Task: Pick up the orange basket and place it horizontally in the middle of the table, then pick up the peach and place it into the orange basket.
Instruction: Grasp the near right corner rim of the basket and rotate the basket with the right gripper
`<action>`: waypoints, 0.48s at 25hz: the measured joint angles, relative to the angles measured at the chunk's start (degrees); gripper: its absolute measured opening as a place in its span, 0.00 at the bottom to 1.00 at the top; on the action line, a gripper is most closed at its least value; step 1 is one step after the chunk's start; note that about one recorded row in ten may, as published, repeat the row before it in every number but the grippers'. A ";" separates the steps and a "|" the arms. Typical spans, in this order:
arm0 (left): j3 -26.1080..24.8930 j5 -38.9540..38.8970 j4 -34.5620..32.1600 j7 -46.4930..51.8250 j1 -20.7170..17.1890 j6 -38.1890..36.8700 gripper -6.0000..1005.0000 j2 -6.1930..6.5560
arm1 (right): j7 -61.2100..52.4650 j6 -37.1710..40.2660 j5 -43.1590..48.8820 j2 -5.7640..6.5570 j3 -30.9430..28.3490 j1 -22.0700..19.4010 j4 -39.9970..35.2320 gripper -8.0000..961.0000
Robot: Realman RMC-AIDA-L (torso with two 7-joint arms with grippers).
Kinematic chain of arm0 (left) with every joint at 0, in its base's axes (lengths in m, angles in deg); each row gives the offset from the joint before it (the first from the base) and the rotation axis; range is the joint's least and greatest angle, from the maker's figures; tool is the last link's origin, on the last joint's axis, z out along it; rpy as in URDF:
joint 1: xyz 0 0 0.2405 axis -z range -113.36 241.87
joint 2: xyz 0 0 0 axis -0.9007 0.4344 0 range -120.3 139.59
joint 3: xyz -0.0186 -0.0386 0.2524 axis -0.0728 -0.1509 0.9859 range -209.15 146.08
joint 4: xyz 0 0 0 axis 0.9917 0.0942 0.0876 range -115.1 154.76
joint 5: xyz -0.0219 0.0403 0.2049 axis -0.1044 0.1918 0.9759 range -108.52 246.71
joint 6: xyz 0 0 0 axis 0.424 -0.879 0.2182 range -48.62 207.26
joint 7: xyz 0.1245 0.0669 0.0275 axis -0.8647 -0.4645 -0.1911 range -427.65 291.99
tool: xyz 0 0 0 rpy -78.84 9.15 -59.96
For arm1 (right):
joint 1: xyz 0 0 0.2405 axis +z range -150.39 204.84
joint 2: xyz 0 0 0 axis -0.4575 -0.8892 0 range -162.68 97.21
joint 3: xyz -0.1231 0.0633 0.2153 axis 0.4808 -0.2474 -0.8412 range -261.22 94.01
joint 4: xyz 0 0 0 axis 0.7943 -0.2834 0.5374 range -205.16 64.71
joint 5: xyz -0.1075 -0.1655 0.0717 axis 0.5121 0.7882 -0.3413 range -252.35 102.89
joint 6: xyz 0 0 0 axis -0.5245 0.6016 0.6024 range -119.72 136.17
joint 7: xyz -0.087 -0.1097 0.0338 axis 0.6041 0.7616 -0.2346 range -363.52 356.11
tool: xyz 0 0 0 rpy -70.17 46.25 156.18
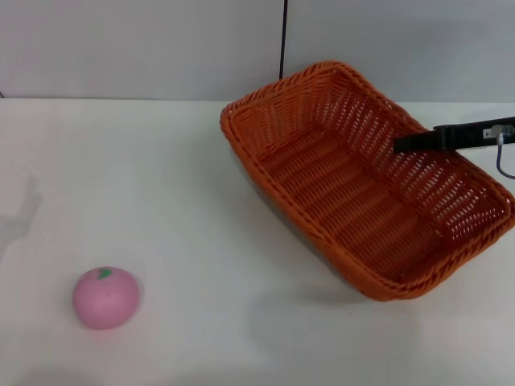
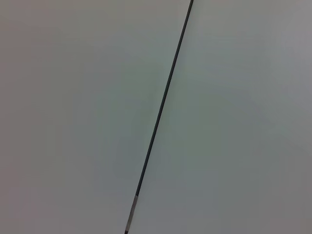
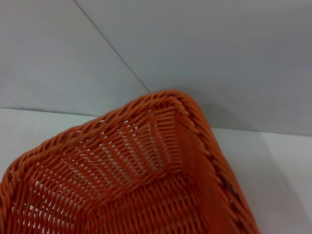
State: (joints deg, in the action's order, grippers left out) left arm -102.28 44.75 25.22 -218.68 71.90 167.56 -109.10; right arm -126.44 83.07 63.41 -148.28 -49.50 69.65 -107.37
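The orange basket stands on the right half of the white table, with a shadow under its near side. My right gripper reaches in from the right edge, one black finger lying inside the basket's far right wall, not yet clamped on the rim. The right wrist view looks into a corner of the orange basket from close up. The pink peach, with a green mark on top, rests on the table at the front left, far from the basket. My left gripper is out of view.
A pale wall with a dark vertical seam stands behind the table. The left wrist view shows only that wall and the seam. A faint shadow falls on the table's far left edge.
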 joint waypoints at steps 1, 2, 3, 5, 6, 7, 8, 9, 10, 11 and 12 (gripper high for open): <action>0.00 0.00 0.00 0.00 0.00 0.00 0.83 0.00 | 0.00 0.00 0.00 0.00 0.00 0.00 0.00 0.64; 0.00 0.00 0.06 0.00 0.00 0.00 0.83 0.00 | 0.95 -0.23 -1.21 -0.05 0.08 -0.30 0.02 0.63; 0.00 0.00 0.16 0.01 0.00 0.01 0.83 0.00 | 0.95 -0.23 -1.21 -0.05 0.08 -0.30 0.02 0.55; 0.00 0.00 0.37 0.02 0.00 0.09 0.83 0.00 | 2.63 0.01 -2.58 -0.18 0.40 -0.71 -0.17 0.38; 0.00 0.00 0.37 0.02 0.00 0.09 0.83 0.00 | 2.63 0.01 -2.58 -0.18 0.40 -0.71 -0.17 0.34; 0.00 0.00 0.38 0.03 0.00 0.14 0.83 0.00 | 3.17 0.30 -2.62 -0.21 0.44 -0.73 -0.32 0.30; 0.00 0.00 0.39 0.03 0.00 0.18 0.83 0.01 | 3.84 0.70 -2.64 -0.23 0.51 -0.73 -0.46 0.26; 0.00 0.00 0.33 0.03 -0.03 0.29 0.83 0.03 | 4.58 1.16 -2.64 -0.24 0.65 -0.76 -0.73 0.22; 0.00 -0.02 0.17 0.03 -0.12 0.45 0.83 0.07 | 6.41 2.41 -2.67 -0.25 1.10 -0.82 -1.55 0.18; 0.00 -0.02 0.17 0.03 -0.12 0.45 0.83 0.07 | 6.41 2.41 -2.67 -0.25 1.10 -0.82 -1.55 0.18; 0.00 -0.03 0.09 0.03 -0.19 0.53 0.83 0.07 | 8.42 3.93 -2.99 -0.30 1.36 -1.04 -2.68 0.18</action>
State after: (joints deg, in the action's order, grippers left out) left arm -102.28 44.73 25.30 -218.65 71.71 168.09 -109.03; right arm -118.02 87.00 60.41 -148.58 -48.13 68.61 -110.05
